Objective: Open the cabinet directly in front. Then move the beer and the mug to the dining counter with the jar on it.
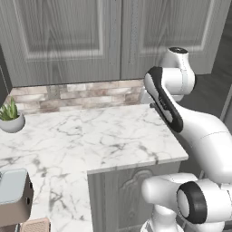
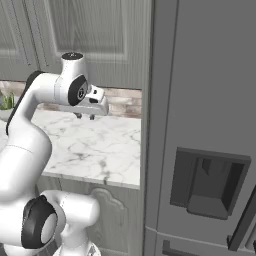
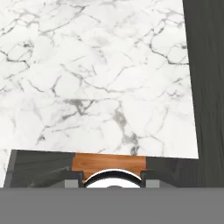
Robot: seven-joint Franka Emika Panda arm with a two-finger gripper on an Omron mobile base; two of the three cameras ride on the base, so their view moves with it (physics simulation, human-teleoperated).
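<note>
The cabinet hangs on the wall above the brick backsplash, and both of its grey wood-grain doors are shut; its doors also show in the right base view. My gripper hovers over the right end of the marble worktop, below the doors and pointing down. Its two small dark fingertips stand slightly apart with nothing between them. The hand view looks straight down on the worktop. The beer, the mug, the jar and the dining counter are out of view.
A small plant in a white pot stands at the worktop's left. A boxy appliance sits at the lower left. A tall grey fridge with a dispenser walls off the right side, close beside the arm.
</note>
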